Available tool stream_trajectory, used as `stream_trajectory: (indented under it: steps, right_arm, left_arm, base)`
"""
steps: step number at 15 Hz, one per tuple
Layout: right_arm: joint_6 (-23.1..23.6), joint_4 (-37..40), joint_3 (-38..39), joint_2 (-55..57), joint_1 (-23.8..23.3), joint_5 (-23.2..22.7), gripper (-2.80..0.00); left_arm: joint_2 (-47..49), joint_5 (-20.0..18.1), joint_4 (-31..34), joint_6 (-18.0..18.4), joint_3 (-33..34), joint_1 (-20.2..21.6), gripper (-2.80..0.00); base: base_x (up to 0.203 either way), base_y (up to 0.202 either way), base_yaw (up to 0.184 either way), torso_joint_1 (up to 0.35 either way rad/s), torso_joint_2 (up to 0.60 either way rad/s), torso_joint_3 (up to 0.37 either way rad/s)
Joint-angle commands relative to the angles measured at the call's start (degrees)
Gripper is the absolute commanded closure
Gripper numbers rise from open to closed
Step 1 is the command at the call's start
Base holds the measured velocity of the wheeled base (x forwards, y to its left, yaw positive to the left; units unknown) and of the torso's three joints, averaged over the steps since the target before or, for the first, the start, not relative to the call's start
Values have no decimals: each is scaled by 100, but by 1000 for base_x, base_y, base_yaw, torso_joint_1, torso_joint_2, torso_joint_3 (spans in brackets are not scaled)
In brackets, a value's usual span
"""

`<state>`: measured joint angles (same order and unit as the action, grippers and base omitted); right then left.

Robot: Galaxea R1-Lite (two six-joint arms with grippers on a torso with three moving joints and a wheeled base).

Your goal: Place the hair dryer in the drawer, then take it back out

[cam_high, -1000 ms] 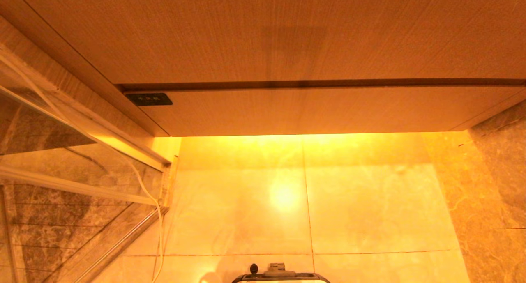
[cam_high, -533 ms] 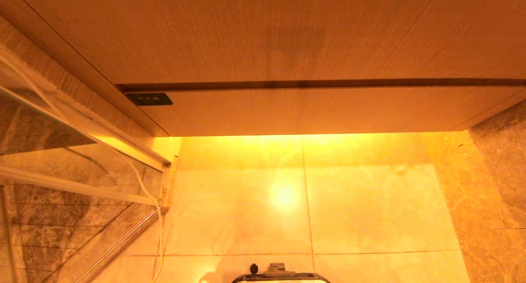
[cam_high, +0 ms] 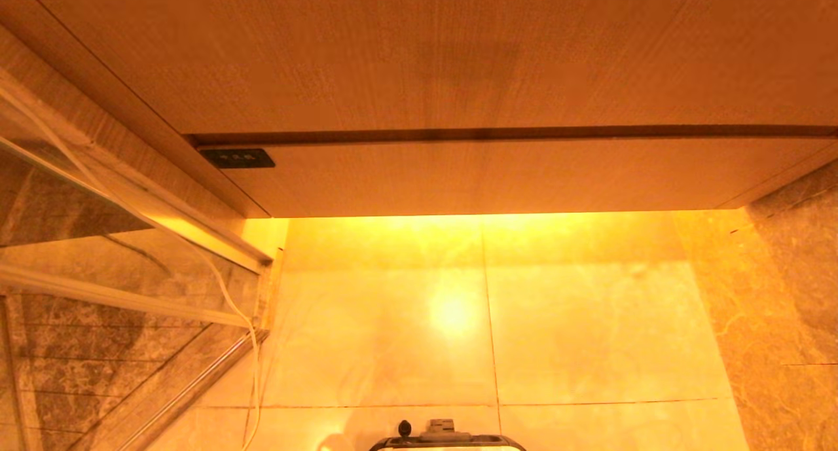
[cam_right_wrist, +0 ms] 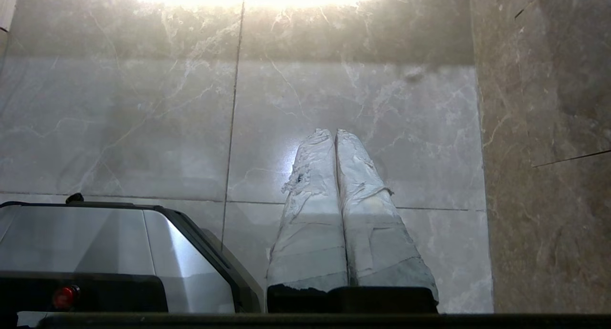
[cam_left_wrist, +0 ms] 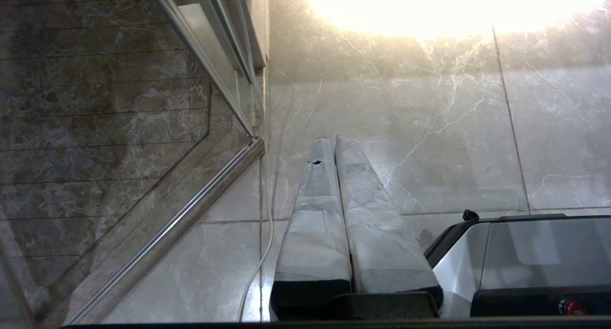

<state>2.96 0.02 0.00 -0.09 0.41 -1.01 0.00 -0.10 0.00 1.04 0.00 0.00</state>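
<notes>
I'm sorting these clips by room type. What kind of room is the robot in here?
Probably a bathroom: a wood-grain vanity with a closed drawer, a glossy marble-tiled floor lit from under the cabinet, and a glass shower partition on the left.

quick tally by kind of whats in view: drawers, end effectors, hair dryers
drawer: 1, closed
end effectors: 2, left end effector and right end effector, both shut, empty, over the tiled floor
hair dryer: 0 in view
total: 3
</notes>
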Motion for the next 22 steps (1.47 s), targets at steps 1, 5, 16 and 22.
stream_trajectory:
  steps: [1, 5, 16, 22]
  right_arm:
    - [3, -2, 0, 17, 2, -3, 0]
    - [3, -2, 0, 17, 2, 0, 0]
    - [3, -2, 0, 12, 2, 5, 0]
    - [-17, 7, 0, 13, 2, 13, 0]
  left_arm:
    - [0, 1, -2, 2, 9, 0, 0]
    - [0, 1, -9, 2, 9, 0, 0]
    - [0, 1, 0, 2, 9, 0, 0]
    - [0, 1, -2, 2, 9, 0, 0]
  base:
    - [0, 0, 0, 0, 0, 0]
    - [0, 0, 0, 0, 0, 0]
    - [0, 0, 0, 0, 0, 0]
    - [0, 0, 0, 0, 0, 0]
